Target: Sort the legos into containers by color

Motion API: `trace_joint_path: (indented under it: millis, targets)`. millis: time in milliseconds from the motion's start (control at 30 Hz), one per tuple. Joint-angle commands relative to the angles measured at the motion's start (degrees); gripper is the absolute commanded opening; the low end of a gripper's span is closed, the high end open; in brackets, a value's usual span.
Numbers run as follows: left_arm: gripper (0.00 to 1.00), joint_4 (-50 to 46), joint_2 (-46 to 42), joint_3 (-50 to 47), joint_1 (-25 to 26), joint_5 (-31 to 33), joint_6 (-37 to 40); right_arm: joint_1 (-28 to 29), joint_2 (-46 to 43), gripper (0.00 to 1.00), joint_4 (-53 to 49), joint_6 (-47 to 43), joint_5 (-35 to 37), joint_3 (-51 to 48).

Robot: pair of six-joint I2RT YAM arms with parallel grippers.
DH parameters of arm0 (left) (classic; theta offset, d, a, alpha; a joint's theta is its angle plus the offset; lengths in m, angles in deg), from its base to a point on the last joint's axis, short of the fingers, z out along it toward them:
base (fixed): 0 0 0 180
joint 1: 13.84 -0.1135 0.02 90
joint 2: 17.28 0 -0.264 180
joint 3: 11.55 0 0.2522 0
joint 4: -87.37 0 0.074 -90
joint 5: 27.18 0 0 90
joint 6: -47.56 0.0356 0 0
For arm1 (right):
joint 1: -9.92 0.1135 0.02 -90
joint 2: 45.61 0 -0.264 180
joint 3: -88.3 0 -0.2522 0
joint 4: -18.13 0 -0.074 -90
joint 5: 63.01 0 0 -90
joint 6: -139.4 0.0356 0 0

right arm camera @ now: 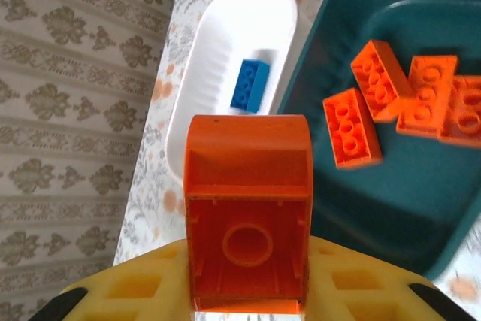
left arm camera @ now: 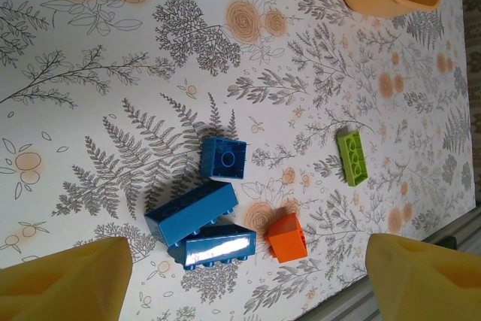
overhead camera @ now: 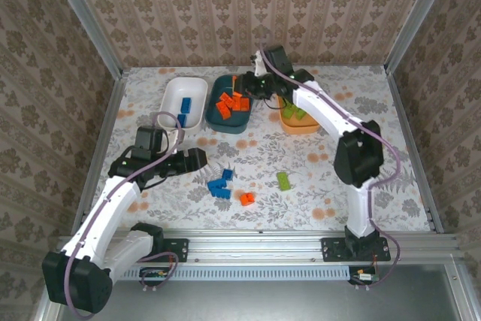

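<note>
My right gripper (overhead camera: pixel 249 85) hangs over the dark teal bin (overhead camera: pixel 230 122), shut on an orange brick (right arm camera: pixel 249 212) whose hollow underside faces the wrist camera. Several orange bricks (right arm camera: pixel 352 127) lie in the teal bin (right arm camera: pixel 376 208). The white bin (overhead camera: pixel 174 95) holds blue bricks (right arm camera: pixel 249 84). Green bricks (overhead camera: pixel 294 113) sit in the orange bin (overhead camera: pixel 299 127). My left gripper (overhead camera: pixel 201 159) is open, well above the table, beside the loose pile. Between its yellow fingers (left arm camera: pixel 64 280) lie three blue bricks (left arm camera: pixel 192 212), an orange brick (left arm camera: pixel 287 237) and a green brick (left arm camera: pixel 352 157).
The loose bricks (overhead camera: pixel 220 186) lie on the flowered tablecloth near the front metal rail (overhead camera: pixel 255 240). Metal posts and papered walls close in the table on three sides. The three bins stand in a row at the back centre.
</note>
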Motion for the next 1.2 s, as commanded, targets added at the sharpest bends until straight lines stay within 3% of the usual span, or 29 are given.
trace_joint_path:
  millis: [0,300,433,533,733,1167]
  targets:
    - [0.83,-1.93,-1.29,0.00,-0.84,-1.28,2.38,-0.24,7.23,0.34,-3.44,2.13,-0.11,8.82]
    - [0.83,-2.32,-1.82,-1.01,-1.37,-1.64,2.21,-0.98,23.47,0.33,-14.64,0.16,4.90,29.93]
    - [0.83,-1.94,-2.02,-1.67,-1.46,-2.02,1.78,-2.30,26.53,0.33,-15.37,0.75,5.73,31.08]
    - [0.83,-2.21,-2.28,-1.94,-1.47,-1.93,1.99,-2.83,27.42,0.37,-15.71,0.56,5.95,30.99]
    - [0.83,-1.66,-1.75,-2.18,-1.54,-2.08,1.85,-3.01,27.03,0.57,-15.29,0.38,5.01,29.77]
    - [0.83,-1.95,-2.47,-2.03,-1.56,-2.21,1.27,-2.83,19.35,0.61,-16.93,-2.44,4.84,29.58]
